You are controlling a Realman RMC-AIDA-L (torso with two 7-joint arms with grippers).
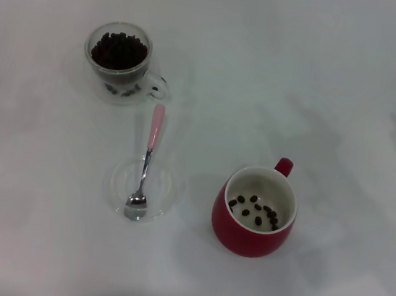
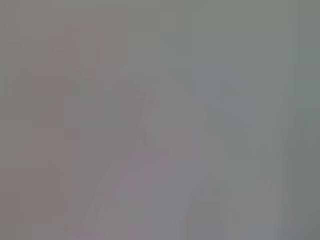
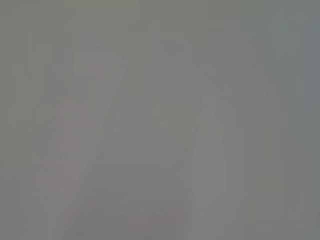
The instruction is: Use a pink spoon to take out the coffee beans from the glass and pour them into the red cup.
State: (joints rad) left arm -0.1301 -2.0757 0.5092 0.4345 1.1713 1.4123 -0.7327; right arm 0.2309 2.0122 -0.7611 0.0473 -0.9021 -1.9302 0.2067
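Head view shows no gripper, fingers' state cannot tell. Pale pink-handled metal spoon (image 1: pixel 144 172) lies released on clear round dish (image 1: pixel 167 188). Rounded red ceramic cup (image 1: pixel 248 238) holds few dark coffee beans (image 1: pixel 254 208); clear double-walled glass (image 1: pixel 118 64) remains nearly full, so most scooping seems left.

The head view looks down from high up at the white counter (image 1: pixel 353 81), far enough back to fit the glass (image 1: pixel 118 61) and red cup (image 1: pixel 254 210). Both wrist views show only grey blur, so no shared part can be told.
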